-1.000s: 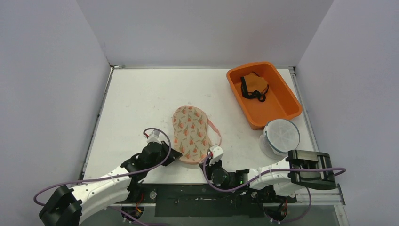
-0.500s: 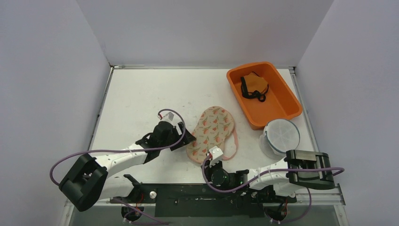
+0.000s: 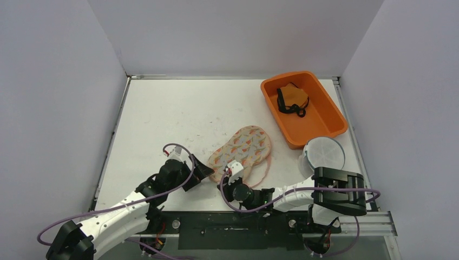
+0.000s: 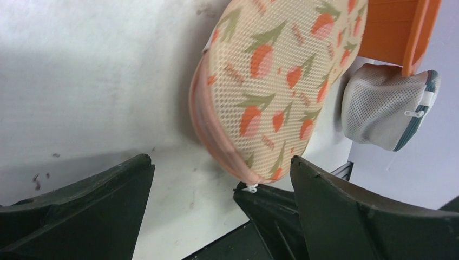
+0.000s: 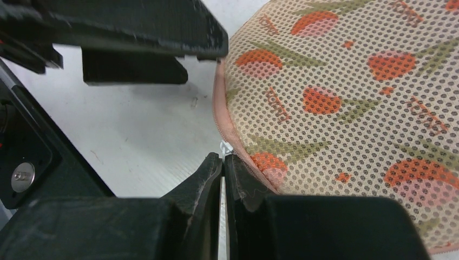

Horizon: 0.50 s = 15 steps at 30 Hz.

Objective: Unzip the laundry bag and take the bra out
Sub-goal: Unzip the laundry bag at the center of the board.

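Bag (image 3: 243, 150) lies near the middle of the desk (image 3: 162, 119), its long axis now slanting toward the bin (image 3: 325, 116); a second ago it stood nearly square to the near edge. The left gripper (image 3: 200, 174) gripped its near-left rim then, swung it round, and has since let go. Its jaws now stand wide and empty, just clear of the rim. The right gripper (image 5: 223, 161) has stayed clamped tight at the bag's near edge, and the small white pull (image 5: 225, 146) sits right at its tips, so it appears to have the pull pinched. The pink zip seam beside it looks closed in both wrist views, and no bra shows through the mesh.

I judge the turn was made to line the zip up with the right arm's pull. With the left jaws off, nothing pins the bag, so it may slide with the pull instead of unzipping.
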Motion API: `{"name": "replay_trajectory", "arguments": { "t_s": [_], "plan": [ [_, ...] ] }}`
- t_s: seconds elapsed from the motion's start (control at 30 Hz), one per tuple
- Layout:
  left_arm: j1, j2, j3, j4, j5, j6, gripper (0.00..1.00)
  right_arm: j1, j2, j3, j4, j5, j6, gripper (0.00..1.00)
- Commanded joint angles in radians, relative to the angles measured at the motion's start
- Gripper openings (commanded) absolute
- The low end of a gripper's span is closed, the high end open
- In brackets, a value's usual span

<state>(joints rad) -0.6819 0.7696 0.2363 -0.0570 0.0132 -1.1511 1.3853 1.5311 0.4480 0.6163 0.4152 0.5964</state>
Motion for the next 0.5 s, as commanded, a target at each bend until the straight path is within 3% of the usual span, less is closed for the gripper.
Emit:
{"name": "replay_trajectory", "arguments": {
  "t_s": [0.0,0.13,0.27,0.37,0.47],
  "plan": [
    [-0.015,-0.052,-0.063,0.06,0.027,-0.138,0.97,-0.005,0.028,0.05,0.083,-0.053,-0.021,0.05],
    [-0.036,0.007,-0.071,0.141,0.031,-0.177,1.0,-0.006,0.045,0.054,0.086,-0.059,-0.013,0.05],
    [-0.046,0.101,-0.063,0.207,0.021,-0.199,0.9,-0.003,0.053,0.061,0.088,-0.062,-0.01,0.05],
    [-0.05,0.128,-0.073,0.251,-0.001,-0.214,0.8,0.006,0.051,0.065,0.077,-0.056,-0.009,0.05],
    [-0.05,0.126,-0.077,0.254,-0.025,-0.219,0.62,0.014,0.041,0.062,0.062,-0.047,-0.005,0.05]
  ]
}}
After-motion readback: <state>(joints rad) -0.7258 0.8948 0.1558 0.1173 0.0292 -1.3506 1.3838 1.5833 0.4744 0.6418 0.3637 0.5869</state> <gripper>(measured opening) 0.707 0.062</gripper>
